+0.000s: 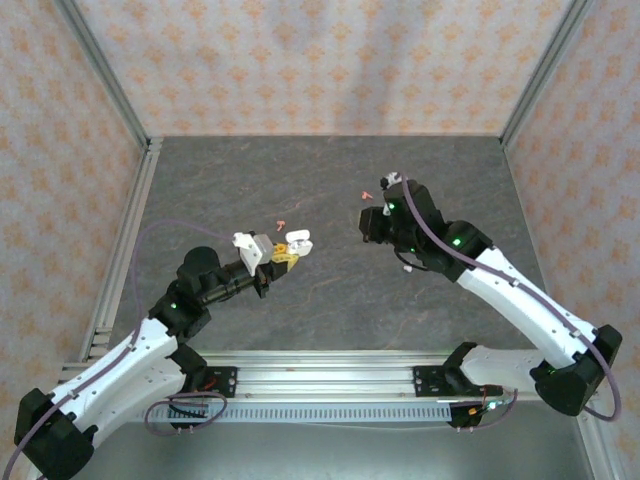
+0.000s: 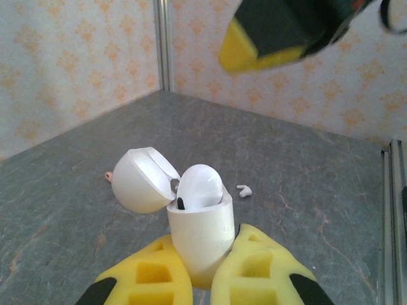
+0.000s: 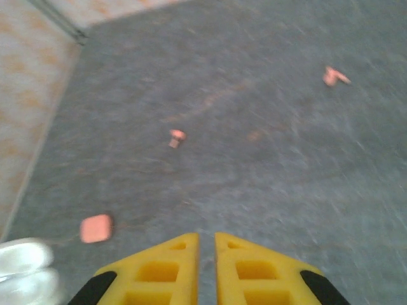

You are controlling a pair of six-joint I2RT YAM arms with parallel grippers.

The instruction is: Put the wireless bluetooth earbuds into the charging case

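My left gripper (image 2: pixel 202 270) is shut on the lower body of a white charging case (image 2: pixel 202 232), held upright above the table with its lid (image 2: pixel 137 181) swung open to the left. A white rounded earbud (image 2: pixel 199 187) with a dark spot sits in the case's mouth. Another white earbud (image 2: pixel 244 190) lies on the table behind it. From above, the held case (image 1: pixel 298 240) is left of centre. My right gripper (image 3: pixel 206 254) hovers over bare table, its fingers slightly parted and empty. Two pink earbuds (image 3: pixel 177 136) (image 3: pixel 334 76) lie ahead of it.
The grey table (image 1: pixel 330 300) is walled by patterned panels with metal posts in the corners. A blurred pink object (image 3: pixel 96 227) and a white blur (image 3: pixel 22 267) lie at the lower left of the right wrist view. Pink earbuds (image 1: pixel 282 224) (image 1: pixel 367 194) lie between the arms.
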